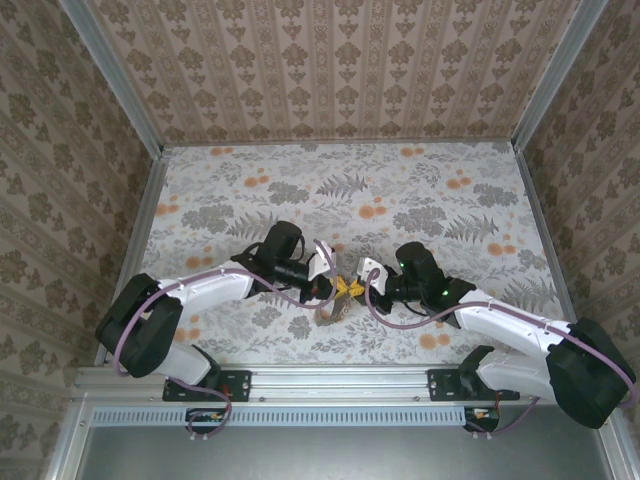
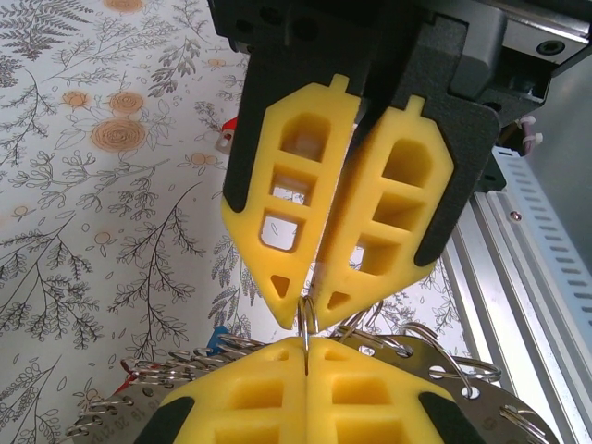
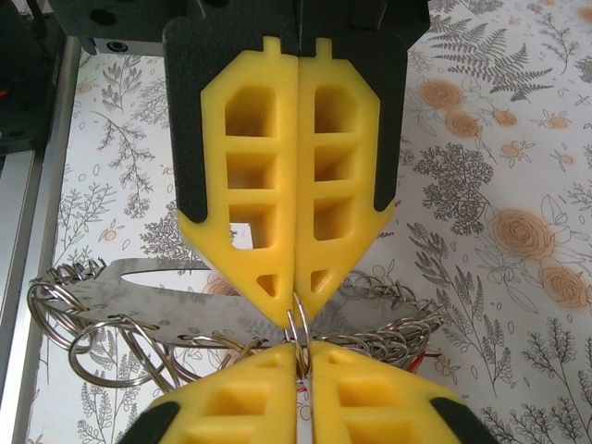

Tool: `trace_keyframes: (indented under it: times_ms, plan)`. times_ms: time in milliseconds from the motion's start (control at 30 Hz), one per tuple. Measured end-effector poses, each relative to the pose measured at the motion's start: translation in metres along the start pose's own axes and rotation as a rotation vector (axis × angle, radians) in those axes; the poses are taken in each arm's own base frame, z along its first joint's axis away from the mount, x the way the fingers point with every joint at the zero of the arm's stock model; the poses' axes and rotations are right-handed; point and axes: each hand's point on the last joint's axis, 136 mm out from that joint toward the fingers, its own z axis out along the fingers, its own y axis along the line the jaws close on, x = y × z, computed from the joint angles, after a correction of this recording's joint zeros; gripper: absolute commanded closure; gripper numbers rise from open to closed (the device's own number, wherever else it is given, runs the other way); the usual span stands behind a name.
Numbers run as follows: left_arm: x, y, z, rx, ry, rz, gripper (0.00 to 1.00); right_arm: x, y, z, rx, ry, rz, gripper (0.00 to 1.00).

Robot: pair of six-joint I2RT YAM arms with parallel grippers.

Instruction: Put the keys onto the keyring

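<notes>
Keyring (image 3: 139, 301), a grey metal band strung with many small wire loops, hangs above the floral table (image 1: 420, 200), between the two arms. Left gripper (image 3: 296, 310) and right gripper (image 3: 303, 353) meet tip to tip just over it, the left with its yellow jaws pinched together on a small wire ring (image 3: 298, 331), the right with its jaws slightly open around the same ring. A blue key head (image 2: 219, 335) peeks out beside the band.
</notes>
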Motion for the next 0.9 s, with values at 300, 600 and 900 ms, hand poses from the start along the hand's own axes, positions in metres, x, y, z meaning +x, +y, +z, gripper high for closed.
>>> trace_keyframes:
  times_ms: [300,600,900]
  plan:
    - [0.0,-0.0004,0.0,0.002,0.0,-0.001,1.0,-0.0045,-0.0013,0.0003,0.004,-0.018,-0.009,0.82]
    - [0.0004,0.0015,-0.0012,-0.004,0.001,-0.003,1.0,-0.0046,-0.001,0.0007,0.0,-0.018,-0.002,1.0]
    - [-0.0007,0.0051,-0.0036,-0.014,-0.007,0.002,0.81,-0.0093,-0.0031,0.0007,0.007,-0.038,-0.008,1.0]
